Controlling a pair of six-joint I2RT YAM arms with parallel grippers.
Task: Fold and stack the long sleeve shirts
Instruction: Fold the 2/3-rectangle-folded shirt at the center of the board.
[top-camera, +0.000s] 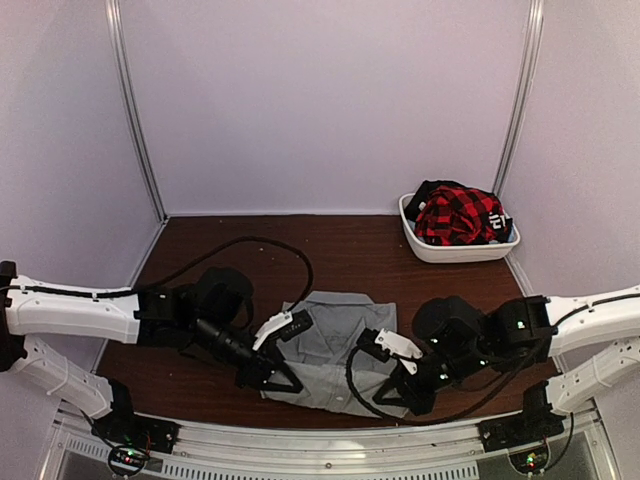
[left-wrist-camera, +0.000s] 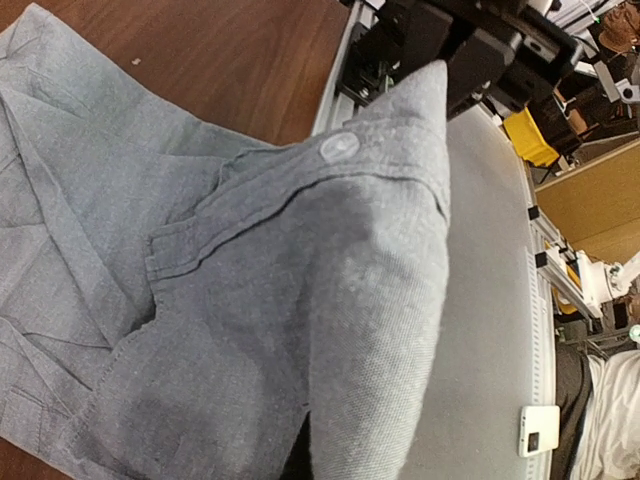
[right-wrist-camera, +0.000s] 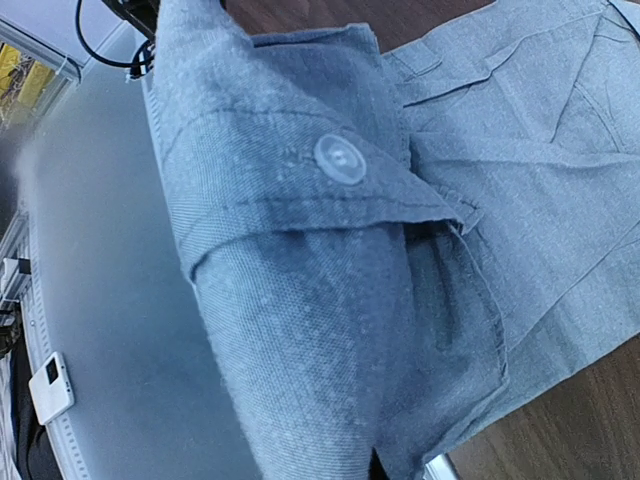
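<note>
- The brown table (top-camera: 350, 250) fills the middle of my top view.
- The light-grey button-up shirt (top-camera: 335, 335) lies folded at lower centre, its near edge held up between both grippers.
- A white basin (top-camera: 455, 252) holding red plaid cloth (top-camera: 455, 215) sits at upper right.
- The left gripper (top-camera: 272, 378) is at the shirt's lower-left edge and the right gripper (top-camera: 405, 392) at its lower-right edge.
- In each wrist view a buttoned cuff (left-wrist-camera: 380, 170) (right-wrist-camera: 330, 170) rises over the jaws, and both grippers are closed on the shirt.
</note>
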